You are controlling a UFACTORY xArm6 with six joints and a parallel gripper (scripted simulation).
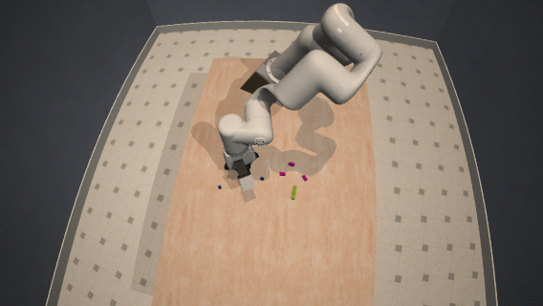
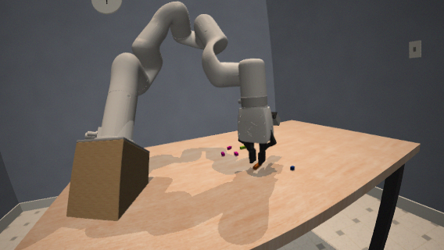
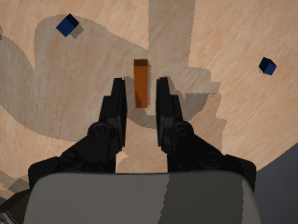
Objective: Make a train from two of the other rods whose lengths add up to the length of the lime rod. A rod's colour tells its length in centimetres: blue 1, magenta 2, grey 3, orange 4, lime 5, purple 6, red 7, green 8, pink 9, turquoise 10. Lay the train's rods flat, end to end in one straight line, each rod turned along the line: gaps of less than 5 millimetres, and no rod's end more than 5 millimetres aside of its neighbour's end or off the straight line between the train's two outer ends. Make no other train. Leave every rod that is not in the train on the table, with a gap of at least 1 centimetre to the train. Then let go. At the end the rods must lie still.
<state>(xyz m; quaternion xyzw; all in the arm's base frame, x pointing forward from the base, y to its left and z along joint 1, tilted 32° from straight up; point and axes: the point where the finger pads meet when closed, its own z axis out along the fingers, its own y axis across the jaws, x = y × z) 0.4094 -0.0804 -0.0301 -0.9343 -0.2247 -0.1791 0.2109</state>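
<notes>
My gripper (image 3: 141, 93) stands upright just above the table, its fingers partly open on either side of the orange rod (image 3: 141, 83) with a small gap on each side. The rod lies flat on the table under the fingertips (image 2: 258, 159), its far end poking out past them (image 2: 256, 166). One blue rod (image 3: 268, 66) lies to the right and another (image 3: 67, 24) to the far left. In the top view the gripper (image 1: 248, 186) hides the orange rod. The lime rod (image 1: 294, 192) lies to its right.
Three magenta rods (image 1: 291, 163) (image 1: 282, 173) (image 1: 304, 178) lie near the lime rod. The blue rods show in the top view (image 1: 220, 186) (image 1: 262, 179). The arm's brown base box (image 2: 107, 177) stands at the far end of the table.
</notes>
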